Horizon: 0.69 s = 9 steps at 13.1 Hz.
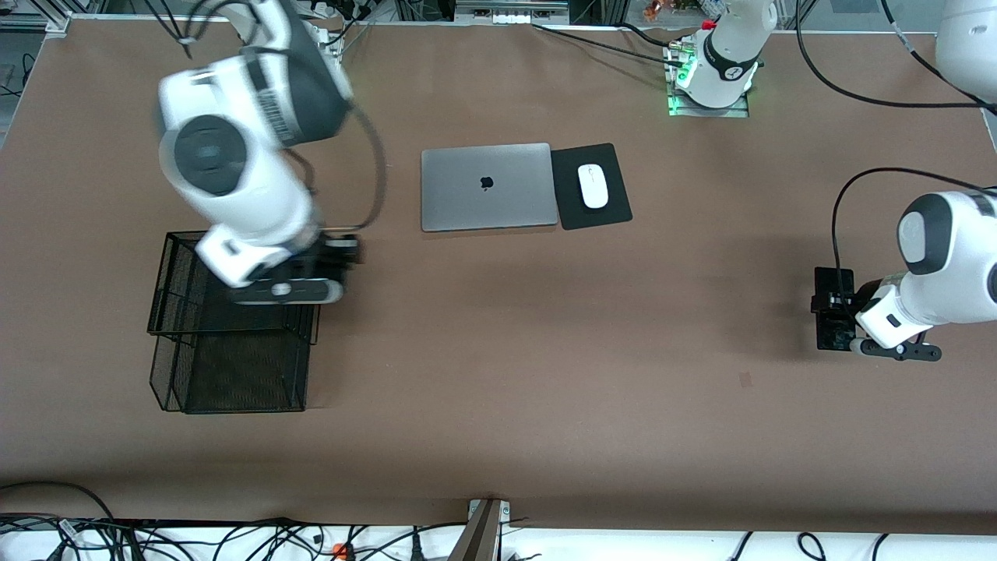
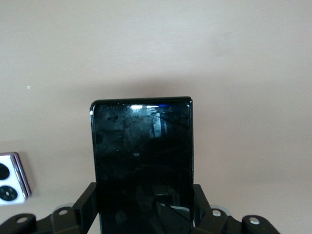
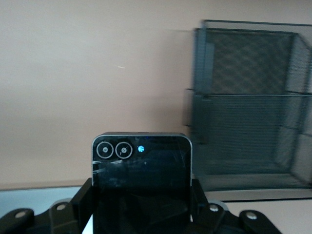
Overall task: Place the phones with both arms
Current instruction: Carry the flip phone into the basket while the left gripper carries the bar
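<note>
The phones are not yet placed. The right gripper (image 3: pixel 141 214) pinches the flip phone (image 3: pixel 141 168) above the wire basket (image 1: pixel 234 366), at about nine o'clock on the table. The left gripper (image 2: pixel 144 217) clamps the slim phone (image 2: pixel 141 156) at about three o'clock. The lavender phone (image 2: pixel 10 180) lies on the table near it. By my judgement, all three placements are left.

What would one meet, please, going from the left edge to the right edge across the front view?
Black wire-mesh basket → right hand over it → silver laptop → white mouse on its black mouse pad → left hand.
</note>
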Motion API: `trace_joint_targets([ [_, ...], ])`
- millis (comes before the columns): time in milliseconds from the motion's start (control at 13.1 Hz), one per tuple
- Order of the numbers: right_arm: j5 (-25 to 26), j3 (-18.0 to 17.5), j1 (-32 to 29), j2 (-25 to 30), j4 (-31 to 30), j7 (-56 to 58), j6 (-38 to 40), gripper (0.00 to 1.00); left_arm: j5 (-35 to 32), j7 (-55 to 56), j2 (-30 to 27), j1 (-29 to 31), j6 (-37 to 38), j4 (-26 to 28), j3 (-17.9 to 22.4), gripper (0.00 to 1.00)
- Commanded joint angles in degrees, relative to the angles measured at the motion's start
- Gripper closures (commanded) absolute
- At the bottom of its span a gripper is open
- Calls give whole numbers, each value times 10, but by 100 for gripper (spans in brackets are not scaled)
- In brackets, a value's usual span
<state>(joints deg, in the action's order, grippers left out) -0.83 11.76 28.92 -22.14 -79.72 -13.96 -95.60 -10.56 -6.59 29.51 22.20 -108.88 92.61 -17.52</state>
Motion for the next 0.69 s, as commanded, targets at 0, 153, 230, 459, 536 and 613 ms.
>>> trace_joint_targets([
  [0,-17,82,3,75,-132,129,-57,100,4,48,3,-2,87,-65,-57,79],
  [153,-18,136,3,113,-237,212,-150,100,4,56,3,-9,93,-78,-100,79],
  [230,-19,159,3,122,-279,243,-194,100,4,66,3,-22,93,-83,-116,79],
  [459,-41,205,1,107,-361,309,-305,100,13,117,5,-94,92,-85,-124,79],
  [536,-57,210,-4,97,-374,328,-330,100,24,151,13,-126,88,-91,-123,79],
  [613,-68,210,-17,83,-374,336,-334,100,27,190,29,-161,86,-99,-124,79],
])
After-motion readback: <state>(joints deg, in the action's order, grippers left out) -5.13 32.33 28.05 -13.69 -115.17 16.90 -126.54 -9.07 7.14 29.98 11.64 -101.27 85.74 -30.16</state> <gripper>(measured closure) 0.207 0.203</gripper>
